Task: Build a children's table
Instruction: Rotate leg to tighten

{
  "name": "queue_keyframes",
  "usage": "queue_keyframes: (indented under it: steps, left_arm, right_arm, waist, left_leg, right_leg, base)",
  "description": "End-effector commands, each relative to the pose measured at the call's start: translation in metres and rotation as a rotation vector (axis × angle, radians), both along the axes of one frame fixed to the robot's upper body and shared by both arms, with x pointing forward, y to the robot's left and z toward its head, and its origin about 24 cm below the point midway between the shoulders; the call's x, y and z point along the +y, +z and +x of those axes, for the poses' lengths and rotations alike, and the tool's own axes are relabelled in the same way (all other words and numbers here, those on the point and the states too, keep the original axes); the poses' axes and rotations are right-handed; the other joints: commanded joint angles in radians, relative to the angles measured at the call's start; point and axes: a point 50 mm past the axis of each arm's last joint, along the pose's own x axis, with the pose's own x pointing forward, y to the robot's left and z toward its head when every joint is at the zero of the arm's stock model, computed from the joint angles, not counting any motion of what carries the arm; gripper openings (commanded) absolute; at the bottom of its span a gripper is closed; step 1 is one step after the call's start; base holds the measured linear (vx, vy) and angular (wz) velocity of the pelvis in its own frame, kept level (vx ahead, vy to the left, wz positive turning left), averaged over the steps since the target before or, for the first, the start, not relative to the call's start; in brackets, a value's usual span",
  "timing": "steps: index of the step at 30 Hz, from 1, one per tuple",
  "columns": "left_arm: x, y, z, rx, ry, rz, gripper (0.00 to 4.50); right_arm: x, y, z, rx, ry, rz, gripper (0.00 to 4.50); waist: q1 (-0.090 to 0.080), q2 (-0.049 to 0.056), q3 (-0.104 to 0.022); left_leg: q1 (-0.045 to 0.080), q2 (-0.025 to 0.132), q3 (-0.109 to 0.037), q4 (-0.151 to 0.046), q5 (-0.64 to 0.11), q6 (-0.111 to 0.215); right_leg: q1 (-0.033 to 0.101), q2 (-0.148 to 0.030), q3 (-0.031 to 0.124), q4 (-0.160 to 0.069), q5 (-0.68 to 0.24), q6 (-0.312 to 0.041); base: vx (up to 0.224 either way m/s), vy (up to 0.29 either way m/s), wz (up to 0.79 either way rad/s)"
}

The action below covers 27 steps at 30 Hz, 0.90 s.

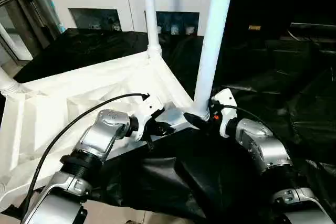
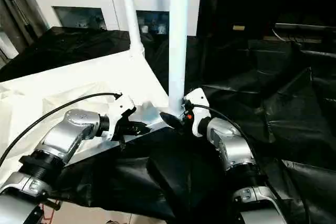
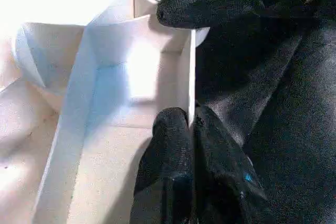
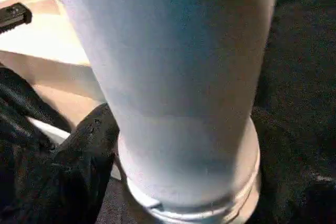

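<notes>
The white tabletop (image 1: 79, 103) lies underside up on black sheeting (image 1: 157, 182), filling the head view from 9 to the centre. One leg (image 1: 212, 40) stands upright in the near corner socket (image 1: 197, 113); another leg (image 1: 149, 14) rises from the far corner at 12.

The left claw (image 3: 191, 129) is pinched shut on the tabletop's thin edge wall. The right claw (image 1: 202, 120) stands wide around the near leg's base, one finger (image 4: 89, 135) touching it.

To seat this leg well, I judge the left claw should hold the top steady while the right keeps the leg plumb and presses straight down.

How deep the leg sits I cannot tell. The legs' tops are cut off, and a third leg (image 1: 6, 82) barely shows at 9.
</notes>
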Motion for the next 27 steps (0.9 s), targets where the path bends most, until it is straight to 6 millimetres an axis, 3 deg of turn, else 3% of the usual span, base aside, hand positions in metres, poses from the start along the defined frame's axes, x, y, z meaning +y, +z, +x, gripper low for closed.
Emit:
queue_keyframes:
  steps: [1, 6, 9, 16, 23, 27]
  left_arm:
    - [0.000, -0.007, -0.006, 0.038, -0.029, -0.003, 0.03]
    - [-0.005, -0.001, -0.017, 0.007, -0.182, -0.091, 0.00]
    - [-0.004, -0.001, -0.021, 0.016, -0.232, -0.084, 0.00]
    - [0.003, -0.002, -0.030, 0.031, -0.330, -0.071, 0.00]
    - [0.006, -0.001, -0.030, 0.033, -0.341, -0.064, 0.00]
    - [0.007, -0.002, -0.030, 0.033, -0.343, -0.063, 0.00]
  right_arm:
    - [0.003, -0.002, -0.002, 0.017, 0.044, 0.000, 4.06]
    - [-0.008, 0.008, -0.007, 0.030, 0.185, -0.022, 4.46]
    - [-0.014, 0.012, -0.012, 0.014, 0.277, -0.082, 4.46]
    - [-0.022, 0.014, -0.026, 0.070, 0.467, -0.148, 4.46]
    - [-0.016, 0.014, -0.026, 0.074, 0.482, -0.140, 3.85]
    - [-0.015, 0.013, -0.027, 0.083, 0.494, -0.126, 3.62]
  waist:
    - [0.005, -0.013, -0.063]
    - [0.011, -0.012, -0.064]
    - [0.025, -0.010, -0.064]
    - [0.028, -0.014, -0.061]
    - [0.024, -0.014, -0.058]
    - [0.023, -0.013, -0.059]
  left_leg:
    - [0.014, 0.006, 0.007, -0.059, -0.182, 0.065]
    - [0.013, 0.008, 0.008, -0.056, -0.170, 0.077]
    - [0.017, 0.011, 0.011, -0.055, -0.173, 0.084]
    - [0.015, 0.012, 0.008, -0.058, -0.213, 0.067]
    - [0.017, 0.011, 0.007, -0.061, -0.250, 0.046]
    - [0.013, 0.010, 0.006, -0.061, -0.239, 0.046]
  right_leg:
    - [0.055, -0.028, 0.016, -0.057, -0.095, -0.270]
    - [0.056, -0.027, 0.015, -0.053, -0.070, -0.275]
    - [0.051, -0.028, 0.016, -0.054, -0.089, -0.272]
    - [0.049, -0.028, 0.017, -0.057, -0.148, -0.258]
    - [0.046, -0.029, 0.019, -0.062, -0.207, -0.246]
    - [0.048, -0.028, 0.018, -0.060, -0.193, -0.245]
  base:
    - [0.000, 0.000, 0.00]
    - [0.000, 0.000, 0.00]
    - [0.000, 0.000, 0.00]
    - [0.000, 0.000, 0.00]
    - [0.000, 0.000, 0.00]
    - [0.000, 0.000, 0.00]
